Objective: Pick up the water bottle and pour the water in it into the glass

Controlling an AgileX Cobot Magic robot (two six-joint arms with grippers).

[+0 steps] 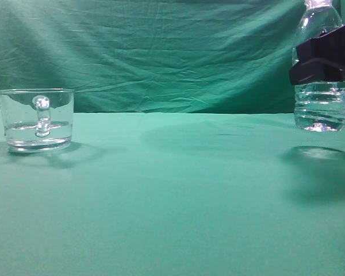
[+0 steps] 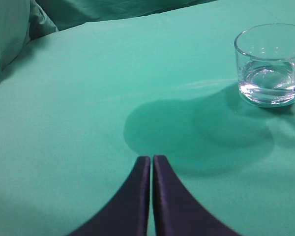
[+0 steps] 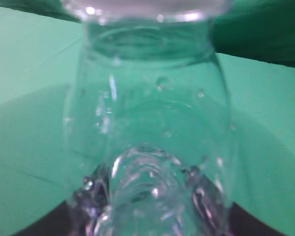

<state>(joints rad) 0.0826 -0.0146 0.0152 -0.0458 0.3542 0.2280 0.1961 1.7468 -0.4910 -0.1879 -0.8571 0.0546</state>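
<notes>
The clear water bottle (image 1: 321, 103) hangs upright at the far right, lifted a little above the green table, with water in its ribbed lower body. My right gripper (image 1: 322, 60) holds its middle; in the right wrist view the bottle (image 3: 147, 128) fills the frame and hides the fingers. The glass (image 1: 37, 119), a short clear mug with its handle facing the camera, stands at the far left with a little water in it. It also shows in the left wrist view (image 2: 271, 64). My left gripper (image 2: 151, 160) is shut and empty, short of the glass and to its left.
A green cloth (image 1: 172, 195) covers the table and a wrinkled green backdrop (image 1: 161, 52) hangs behind it. A wide stretch of cloth lies between the glass and the bottle.
</notes>
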